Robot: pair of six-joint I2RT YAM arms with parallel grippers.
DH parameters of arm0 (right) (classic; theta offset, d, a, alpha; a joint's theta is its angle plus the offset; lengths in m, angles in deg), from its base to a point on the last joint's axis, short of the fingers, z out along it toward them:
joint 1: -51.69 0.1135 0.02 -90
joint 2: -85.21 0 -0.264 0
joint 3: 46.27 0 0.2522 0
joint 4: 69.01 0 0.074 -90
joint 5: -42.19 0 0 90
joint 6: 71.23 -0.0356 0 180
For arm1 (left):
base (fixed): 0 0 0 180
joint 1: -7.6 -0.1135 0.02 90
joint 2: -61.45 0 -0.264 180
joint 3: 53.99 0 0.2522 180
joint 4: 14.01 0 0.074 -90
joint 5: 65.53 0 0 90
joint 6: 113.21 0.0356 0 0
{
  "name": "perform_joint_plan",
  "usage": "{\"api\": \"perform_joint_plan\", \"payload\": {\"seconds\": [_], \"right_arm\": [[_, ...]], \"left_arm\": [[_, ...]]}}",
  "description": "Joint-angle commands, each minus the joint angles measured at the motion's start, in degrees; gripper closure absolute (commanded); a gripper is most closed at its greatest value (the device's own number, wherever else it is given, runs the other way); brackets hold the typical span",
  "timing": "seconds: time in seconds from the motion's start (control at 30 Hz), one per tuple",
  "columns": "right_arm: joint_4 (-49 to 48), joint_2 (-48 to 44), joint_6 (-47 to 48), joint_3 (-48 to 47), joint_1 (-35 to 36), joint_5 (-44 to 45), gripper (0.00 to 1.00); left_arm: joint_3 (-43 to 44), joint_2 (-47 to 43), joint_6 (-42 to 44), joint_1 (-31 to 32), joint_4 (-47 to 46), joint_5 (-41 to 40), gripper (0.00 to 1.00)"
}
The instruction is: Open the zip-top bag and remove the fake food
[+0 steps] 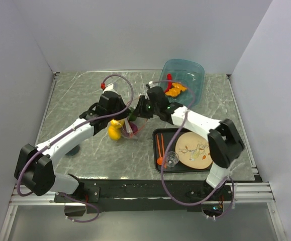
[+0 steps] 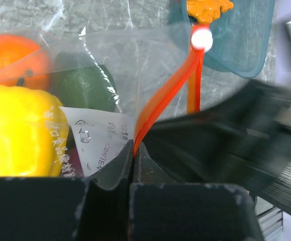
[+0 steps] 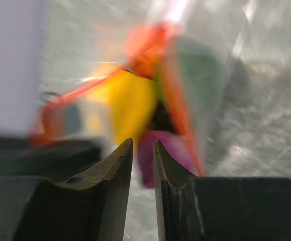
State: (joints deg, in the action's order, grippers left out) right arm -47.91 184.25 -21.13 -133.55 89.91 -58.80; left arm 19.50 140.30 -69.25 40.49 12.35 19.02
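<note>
Gripping the orange-red zip strip (image 2: 165, 95) at lower centre of its wrist view, the left pincer (image 2: 134, 150) is clamped on the zip-top bag (image 2: 115, 65), which sits mid-desk (image 1: 85, 90). A glossy yellow pepper (image 2: 19, 130), an orange (image 2: 9, 55) and a dark green piece (image 2: 85, 88) crowd the floppy, crinkled film. Further right, the right pincer (image 3: 142, 145) stands slightly apart, holding nothing visible. The slick film may slip free, or a one-sided pull could drag the whole bag
</note>
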Motion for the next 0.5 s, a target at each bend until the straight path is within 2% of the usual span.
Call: {"api": "perform_joint_plan", "payload": {"seconds": [0.0,0.17,0.23,0.27,0.3,0.37,0.43,0.47], "right_arm": [[-1.44,1.59,-0.62,-1.37,0.28,-1.06,0.70],[-0.39,3.35,1.93,-1.63,1.24,-2.63,0.62],[-0.39,3.00,3.33,-0.32,1.51,-3.60,0.56],[-0.65,2.82,3.86,0.30,1.51,-4.30,0.53],[-0.57,2.65,4.82,1.17,1.60,-5.09,0.52],[-0.65,2.29,5.79,2.06,1.51,-6.50,0.48],[-0.39,2.55,6.76,2.50,1.51,-7.64,0.45],[-0.13,2.64,7.11,2.50,1.51,-8.61,0.44]], "left_arm": [[-0.92,-2.73,-1.59,0.95,-3.46,-1.31,0.99],[-1.54,-3.09,-1.42,1.30,-3.64,-0.70,0.97],[-1.28,-3.70,-1.42,1.31,-2.50,-0.79,0.83],[-1.36,-4.14,-0.98,1.39,-1.19,-0.87,0.64],[-1.54,-4.84,-0.63,1.48,-0.22,-1.22,0.55],[-2.94,-7.91,0.07,1.57,1.89,-1.66,0.43],[-4.08,-11.08,-0.10,1.57,3.39,-2.10,0.41],[-5.31,-11.96,-0.36,1.48,5.14,-1.93,0.43]]}}
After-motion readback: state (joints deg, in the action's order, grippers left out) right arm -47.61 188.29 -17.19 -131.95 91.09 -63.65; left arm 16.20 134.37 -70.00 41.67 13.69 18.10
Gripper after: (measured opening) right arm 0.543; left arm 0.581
